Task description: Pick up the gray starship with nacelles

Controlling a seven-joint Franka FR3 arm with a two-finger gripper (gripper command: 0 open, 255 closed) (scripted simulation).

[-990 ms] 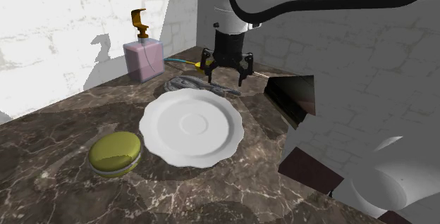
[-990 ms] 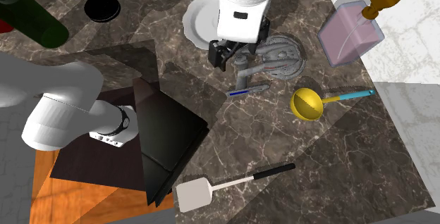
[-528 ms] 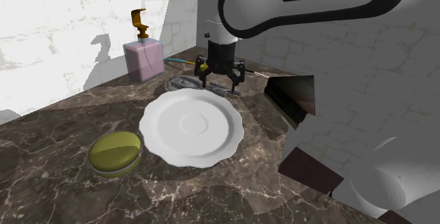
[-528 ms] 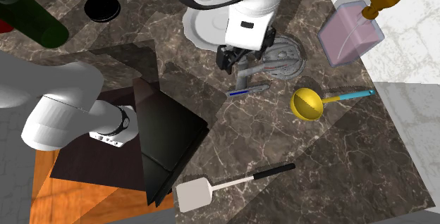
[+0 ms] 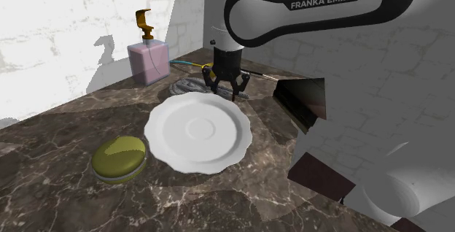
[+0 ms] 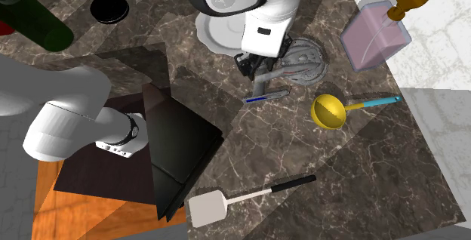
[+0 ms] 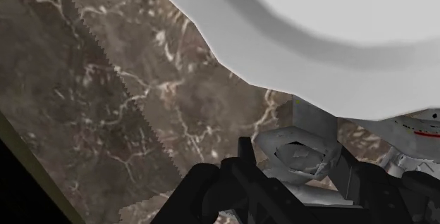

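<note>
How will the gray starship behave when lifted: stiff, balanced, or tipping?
The gray starship with round saucer and thin nacelles looks rigid, so it probably will not flop. Its wide saucer sits at one end, so an off-centre grip may tilt it.

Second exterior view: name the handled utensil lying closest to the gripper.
The yellow ladle with the blue handle, beside the starship at the gripper. The white spatula with the black handle lies much farther off, near the counter's edge.
</note>
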